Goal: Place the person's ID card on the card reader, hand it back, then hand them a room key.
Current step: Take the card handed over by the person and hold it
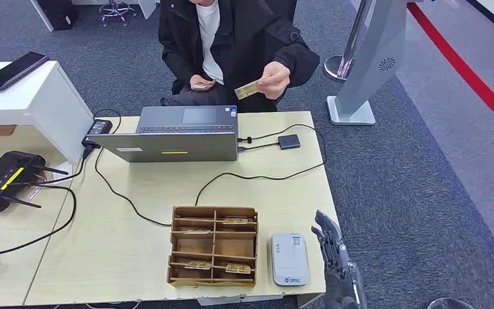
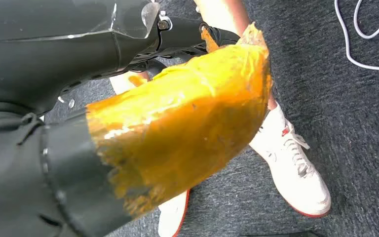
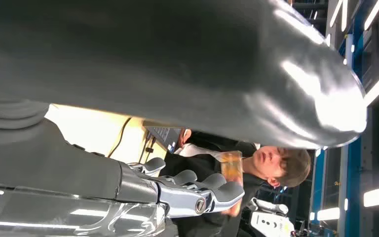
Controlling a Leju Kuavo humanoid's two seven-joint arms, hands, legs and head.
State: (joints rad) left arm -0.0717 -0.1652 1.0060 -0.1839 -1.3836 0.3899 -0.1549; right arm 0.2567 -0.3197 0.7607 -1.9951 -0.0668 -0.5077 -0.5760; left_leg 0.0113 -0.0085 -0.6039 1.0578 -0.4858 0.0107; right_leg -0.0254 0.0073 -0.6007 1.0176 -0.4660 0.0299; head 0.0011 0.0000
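Observation:
Across the table, a person holds a yellowish ID card up in one hand above the laptop; the same card shows past my fingers in the right wrist view. The white card reader lies flat near the table's front right corner. Left of it stands a brown wooden divider box with several room key cards in its compartments. My right hand is just off the table's right edge beside the reader, fingers apart and holding nothing. My left hand hangs low over the floor, its fingers mostly hidden behind an orange-taped part.
A grey laptop stands at the table's far edge, cabled to a small black box. Black cables run across the tabletop. A black router and a white shelf with a phone are at the left. A grey stand is at the far right.

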